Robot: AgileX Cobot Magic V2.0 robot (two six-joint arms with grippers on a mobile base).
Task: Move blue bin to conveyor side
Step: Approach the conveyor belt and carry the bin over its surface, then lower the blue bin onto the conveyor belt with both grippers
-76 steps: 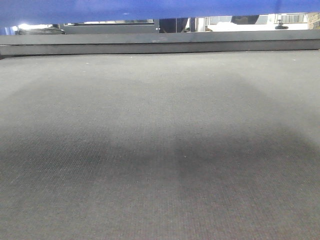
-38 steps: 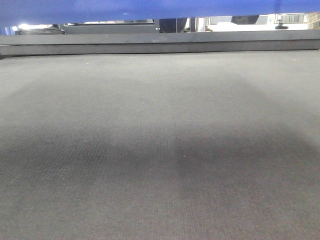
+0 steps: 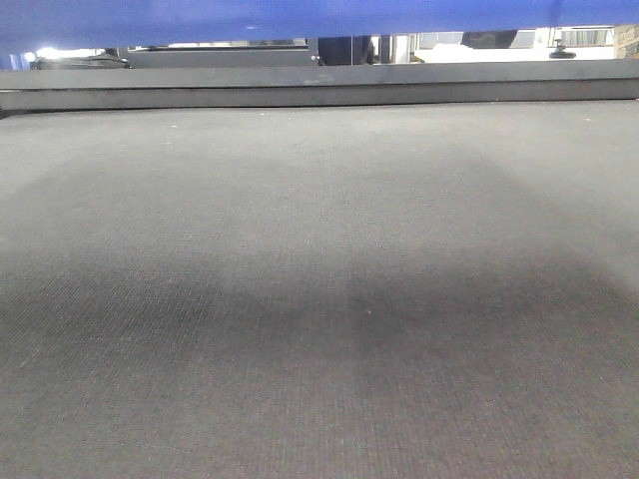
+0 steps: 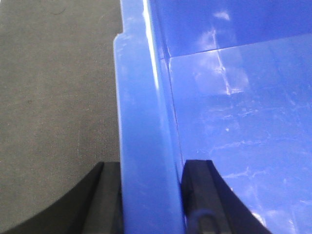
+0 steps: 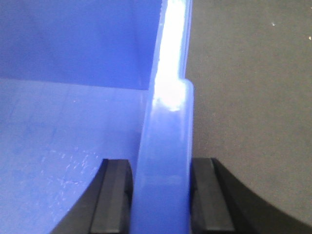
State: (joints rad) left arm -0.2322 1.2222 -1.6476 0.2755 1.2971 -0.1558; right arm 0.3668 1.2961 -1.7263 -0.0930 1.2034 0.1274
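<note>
Black fingers, left: the left gripper pinches a side wall of the blue bin at its thick rim, one finger outside over the belt and the other inside the bin.
Black fingers, right: the right gripper is clamped in the same way on the opposite rim, both pads tight against the glossy plastic (a bright glare runs along the rim's top).
Bin interior: scuffed blue floor and inner walls; nothing shows inside in either wrist view.
Bin position: gripped at two opposite walls over the conveyor; from the front camera only a blue strip crosses the top edge of the picture, with a gap beneath it.
Conveyor: dark grey woven belt filling most of the front view, with a broad soft shadow across its near half.
Far edge of the conveyor: a dark rail runs straight along it.
Beyond the rail: bright, cluttered background, too small to tell apart.
</note>
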